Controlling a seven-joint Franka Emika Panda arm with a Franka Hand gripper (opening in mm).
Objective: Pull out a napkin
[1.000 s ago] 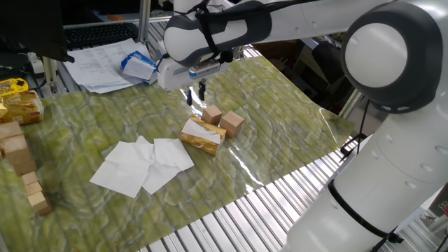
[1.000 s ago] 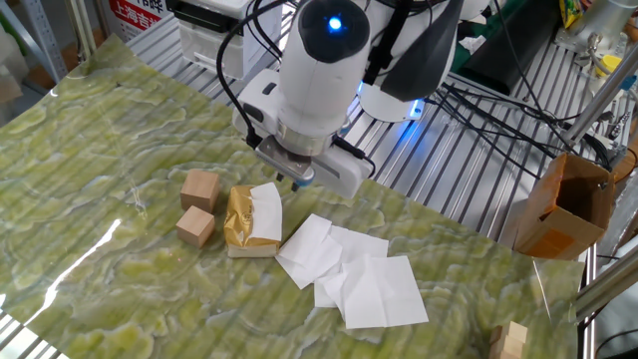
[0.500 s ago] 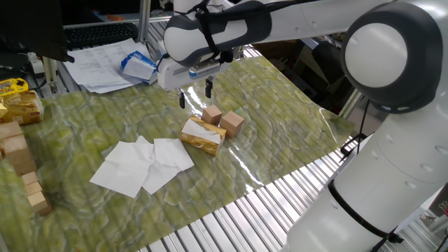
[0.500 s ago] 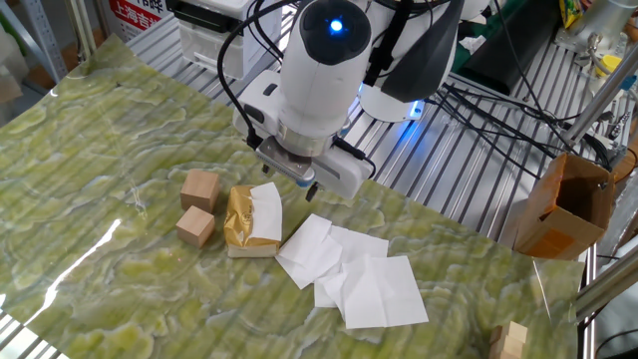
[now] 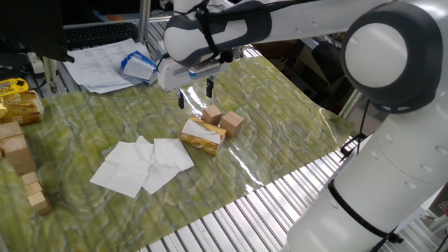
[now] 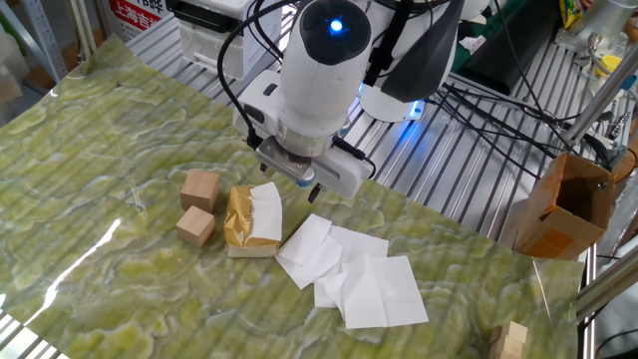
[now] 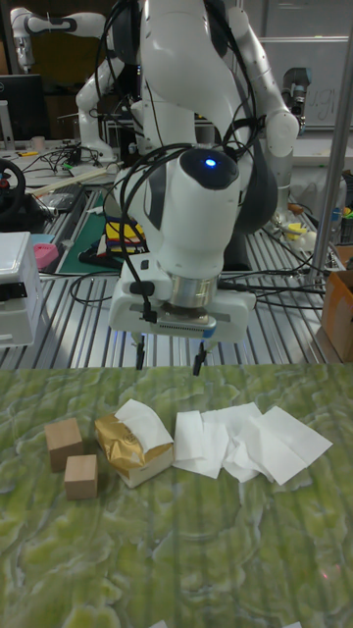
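A small golden-yellow tissue pack (image 5: 207, 143) (image 6: 239, 219) (image 7: 122, 449) lies on the green mat. A white napkin (image 5: 203, 129) (image 6: 266, 210) (image 7: 146, 421) sticks out of its top, creased and folded over. My gripper (image 5: 194, 94) (image 6: 291, 179) (image 7: 170, 359) hangs open above the mat, just behind the pack, touching nothing. Its fingertips are spread wide with nothing between them. Several loose white napkins (image 5: 143, 164) (image 6: 351, 271) (image 7: 245, 438) lie flat in an overlapping pile beside the pack.
Two wooden cubes (image 5: 222, 119) (image 6: 197, 204) (image 7: 72, 457) sit close against the pack. Printed papers (image 5: 105, 61) and a blue-white packet (image 5: 138, 66) lie at the back. More wooden blocks (image 5: 19, 162) and yellow packs (image 5: 19, 105) stand at the left. A cardboard box (image 6: 563, 207) stands off the mat.
The fingers stood together a second ago and have since spread open. Over the last half second the gripper has moved down slightly; the pack and napkins have not moved.
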